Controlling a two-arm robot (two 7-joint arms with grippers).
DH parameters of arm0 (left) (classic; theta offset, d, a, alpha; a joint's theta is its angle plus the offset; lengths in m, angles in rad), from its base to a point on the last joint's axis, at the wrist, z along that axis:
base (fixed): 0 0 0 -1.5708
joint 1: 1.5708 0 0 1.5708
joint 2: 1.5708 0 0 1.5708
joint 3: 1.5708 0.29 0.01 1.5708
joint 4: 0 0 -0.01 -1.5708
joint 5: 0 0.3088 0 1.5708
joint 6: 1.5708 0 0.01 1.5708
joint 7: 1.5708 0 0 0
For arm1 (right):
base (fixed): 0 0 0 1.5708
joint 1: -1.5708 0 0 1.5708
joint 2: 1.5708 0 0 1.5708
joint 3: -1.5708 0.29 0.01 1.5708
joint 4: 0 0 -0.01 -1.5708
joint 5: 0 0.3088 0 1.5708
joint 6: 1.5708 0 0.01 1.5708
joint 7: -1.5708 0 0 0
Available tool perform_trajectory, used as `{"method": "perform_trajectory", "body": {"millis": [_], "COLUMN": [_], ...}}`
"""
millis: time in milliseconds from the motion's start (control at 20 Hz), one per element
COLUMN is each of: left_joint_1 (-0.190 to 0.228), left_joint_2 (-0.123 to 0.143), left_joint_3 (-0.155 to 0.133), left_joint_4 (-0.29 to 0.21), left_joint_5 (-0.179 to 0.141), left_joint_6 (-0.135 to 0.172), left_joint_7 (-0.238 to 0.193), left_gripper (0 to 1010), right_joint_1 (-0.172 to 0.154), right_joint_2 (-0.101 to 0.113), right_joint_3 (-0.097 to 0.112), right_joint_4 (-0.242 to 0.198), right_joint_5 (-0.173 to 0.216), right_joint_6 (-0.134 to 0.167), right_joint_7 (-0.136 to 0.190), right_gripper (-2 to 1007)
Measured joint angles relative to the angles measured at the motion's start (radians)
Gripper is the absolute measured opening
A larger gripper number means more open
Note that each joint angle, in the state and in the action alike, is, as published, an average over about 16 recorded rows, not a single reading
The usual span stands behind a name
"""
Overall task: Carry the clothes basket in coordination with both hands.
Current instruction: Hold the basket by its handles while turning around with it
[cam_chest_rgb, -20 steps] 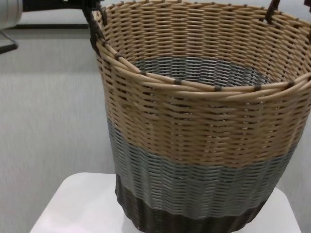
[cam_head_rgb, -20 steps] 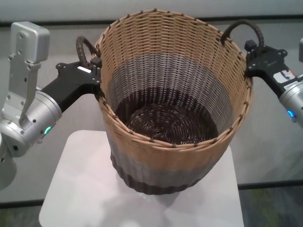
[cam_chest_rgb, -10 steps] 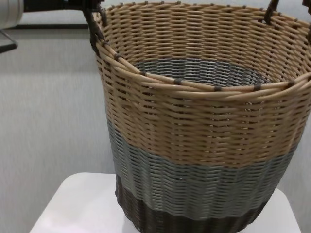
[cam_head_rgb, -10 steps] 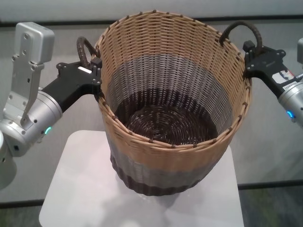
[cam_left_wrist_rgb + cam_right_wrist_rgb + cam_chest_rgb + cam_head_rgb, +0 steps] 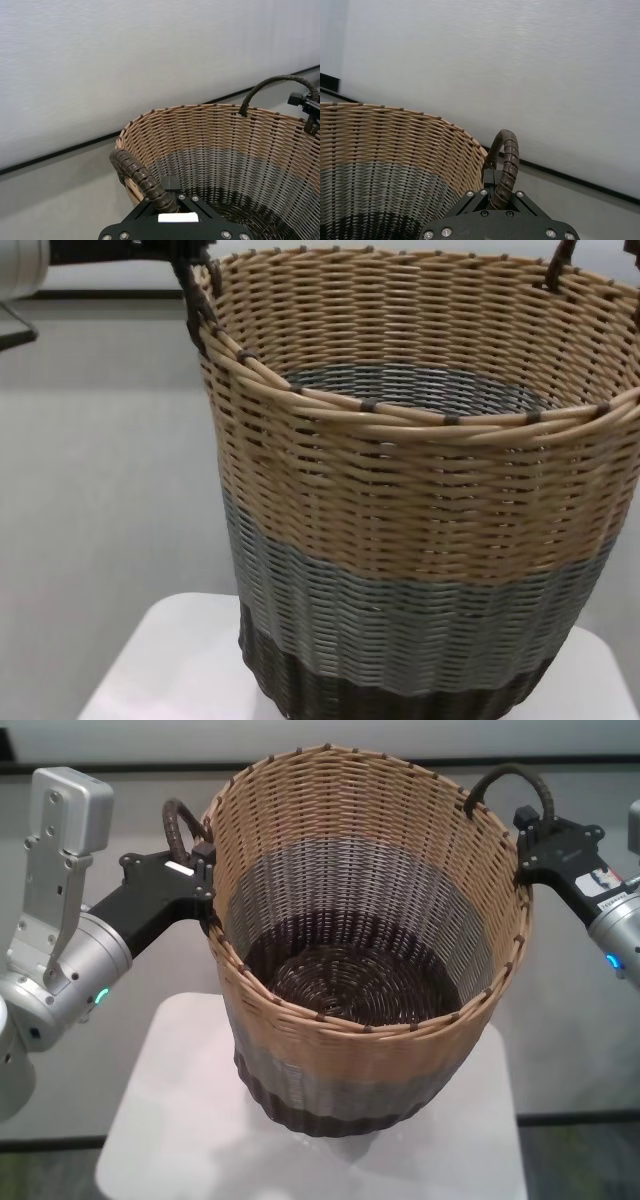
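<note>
Clothes basket [image 5: 365, 950] upright over the white table [image 5: 170, 1140], dark base at or just above the tabletop, contact unclear; inside is empty. Left gripper [image 5: 200, 870] clamped on the left loop handle [image 5: 178, 825] at the basket's left rim. Right gripper [image 5: 530, 835] clamped on the right loop handle [image 5: 515, 782] at the right rim, both arms reaching in from the sides.

No readable text anywhere here. The right gripper [image 5: 528, 845] carries a small white label with dark marks, too small to make out, and the left gripper [image 5: 170, 197] shows a plain white sticker with nothing legible on it.
</note>
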State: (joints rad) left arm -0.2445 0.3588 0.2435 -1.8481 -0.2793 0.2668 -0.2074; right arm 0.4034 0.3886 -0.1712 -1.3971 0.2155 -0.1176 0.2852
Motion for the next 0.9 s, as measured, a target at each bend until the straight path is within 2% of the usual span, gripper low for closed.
{"method": "perform_trajectory", "body": {"millis": [900], "left_joint_1": [0.0], "left_joint_2": [-0.001], "left_joint_3": [-0.001], "left_joint_4": [0.001], "left_joint_5": [-0.004], "left_joint_6": [0.001], "left_joint_7": [0.0], "left_gripper": [0], "right_joint_1": [0.0], "right_joint_2": [0.001], "right_joint_3": [-0.001], "right_joint_4": [-0.001], "right_joint_5": [0.001], "right_joint_6": [0.002], "right_joint_7": [-0.002], "right_gripper": [6]}}
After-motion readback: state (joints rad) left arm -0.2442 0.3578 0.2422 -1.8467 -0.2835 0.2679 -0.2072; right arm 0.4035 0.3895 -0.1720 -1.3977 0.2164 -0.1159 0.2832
